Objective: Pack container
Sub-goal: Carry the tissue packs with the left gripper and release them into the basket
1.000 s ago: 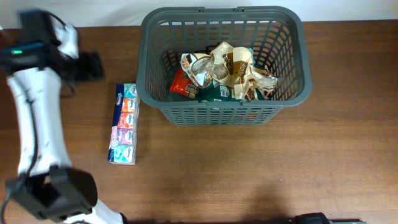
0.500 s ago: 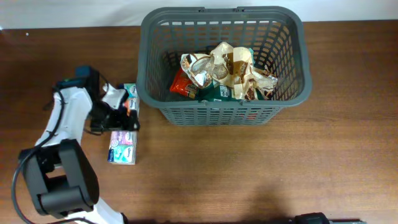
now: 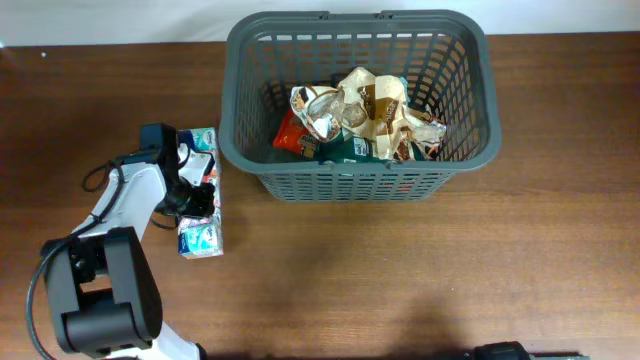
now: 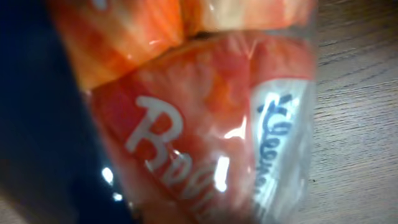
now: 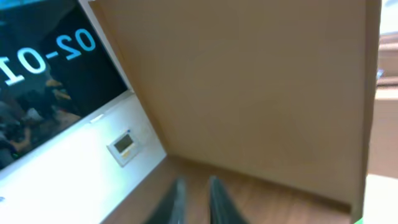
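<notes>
The container [image 3: 355,181], a big dark grey slotted basket, stands at the back centre of the table and holds several snack packets [image 3: 360,120]. To its left lies a long multi-coloured tissue pack [image 3: 201,238], slightly skewed. My left gripper [image 3: 199,194] sits across the middle of that pack, shut on it. In the left wrist view the pack's red and orange wrapper [image 4: 205,124] fills the picture and hides the fingers. My right gripper [image 5: 196,202] does not appear in the overhead view. In its own view it points at a wall, its fingers [image 5: 175,200] close together with nothing between them.
The wooden table [image 3: 450,270] stretches in front of and to the right of the basket. My left arm's base [image 3: 100,305] stands at the front left corner. The right wrist view shows a brown panel [image 5: 261,81] and a white wall with a small device [image 5: 124,145].
My left arm swung in from the far left onto the tissue pack, and its jaws closed on it. The pack's near end shifted a little to the right.
</notes>
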Robot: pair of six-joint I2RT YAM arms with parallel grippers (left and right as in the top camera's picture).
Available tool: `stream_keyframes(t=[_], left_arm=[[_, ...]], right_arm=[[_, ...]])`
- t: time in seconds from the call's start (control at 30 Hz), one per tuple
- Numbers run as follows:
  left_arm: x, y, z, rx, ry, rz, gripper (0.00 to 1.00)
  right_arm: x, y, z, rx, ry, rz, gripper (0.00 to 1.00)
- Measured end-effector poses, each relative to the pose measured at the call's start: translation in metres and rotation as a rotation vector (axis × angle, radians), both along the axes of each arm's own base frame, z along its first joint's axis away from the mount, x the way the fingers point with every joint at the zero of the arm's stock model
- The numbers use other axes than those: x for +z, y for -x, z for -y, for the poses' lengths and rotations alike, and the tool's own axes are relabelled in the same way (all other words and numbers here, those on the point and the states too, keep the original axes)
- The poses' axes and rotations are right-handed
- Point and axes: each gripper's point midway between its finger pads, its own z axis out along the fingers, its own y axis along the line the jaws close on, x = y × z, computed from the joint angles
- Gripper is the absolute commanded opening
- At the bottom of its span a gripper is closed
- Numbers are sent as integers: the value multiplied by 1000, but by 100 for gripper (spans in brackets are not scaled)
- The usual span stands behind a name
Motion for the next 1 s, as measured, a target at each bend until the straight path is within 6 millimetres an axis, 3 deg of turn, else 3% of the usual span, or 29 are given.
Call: stream_keyframes(t=[0.13, 0.23, 0.37, 0.43, 0.53, 0.6, 0.63, 0.67, 0.73, 0.8, 0.87, 0.9, 1.0], left_arm=[[9, -11, -6, 6, -33, 29, 2], [43, -47, -15, 12, -67, 151, 2], [166, -134, -21, -1, -87, 563, 2], [254, -163, -10, -45, -48, 816, 2], [386, -162, 33, -221, 88, 1166, 1], [443, -139, 75, -381, 191, 1317, 2], [458, -127, 95, -453, 241, 1352, 2], [468, -113, 119, -533, 303, 1370, 2], [468, -89, 165, -680, 422, 1343, 2], [443, -72, 209, -806, 520, 1241, 2], [408, -63, 246, -900, 585, 1119, 1], [384, -60, 262, -933, 599, 1039, 2], [314, -61, 296, -993, 564, 843, 2]], right_arm=[[1, 0, 0, 0, 1, 6, 4], [3, 0, 0, 0, 1, 16, 4], [3, 0, 0, 1, 7, 9, 4], [3, 0, 0, 1, 9, 6, 4], [3, 0, 0, 1, 9, 6, 4], [3, 0, 0, 1, 10, 4, 4], [3, 0, 0, 1, 11, 3, 4], [3, 0, 0, 1, 11, 4, 4], [3, 0, 0, 1, 11, 4, 4], [3, 0, 0, 1, 11, 4, 4], [3, 0, 0, 1, 11, 4, 5], [3, 0, 0, 1, 11, 4, 10], [2, 0, 0, -1, 13, -5, 42]])
